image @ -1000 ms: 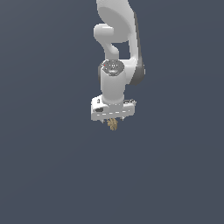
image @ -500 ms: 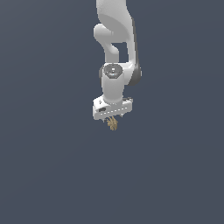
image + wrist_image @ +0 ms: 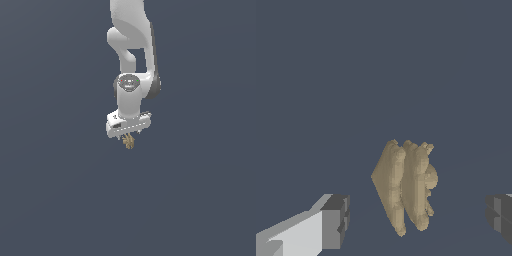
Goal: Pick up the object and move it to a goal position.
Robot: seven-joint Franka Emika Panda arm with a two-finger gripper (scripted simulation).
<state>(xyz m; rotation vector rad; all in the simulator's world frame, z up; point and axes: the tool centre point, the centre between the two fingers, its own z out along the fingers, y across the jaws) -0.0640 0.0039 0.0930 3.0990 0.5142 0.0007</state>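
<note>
The object (image 3: 129, 143) is a small tan-brown lumpy thing right under my white gripper (image 3: 128, 137) in the exterior view. In the wrist view the object (image 3: 406, 186) stands between my two fingers, with a clear gap on each side. One finger (image 3: 333, 221) is closer to it and the other finger (image 3: 500, 216) is farther off. The gripper (image 3: 417, 218) is open and touches nothing. Whether the object rests on the ground cannot be told.
The white arm (image 3: 131, 45) comes down from above in the exterior view. Everything around is a plain dark grey-blue surface (image 3: 60, 200) with no other objects or edges in view.
The wrist has sunk slightly toward the object. The object has stayed in about the same place under the gripper.
</note>
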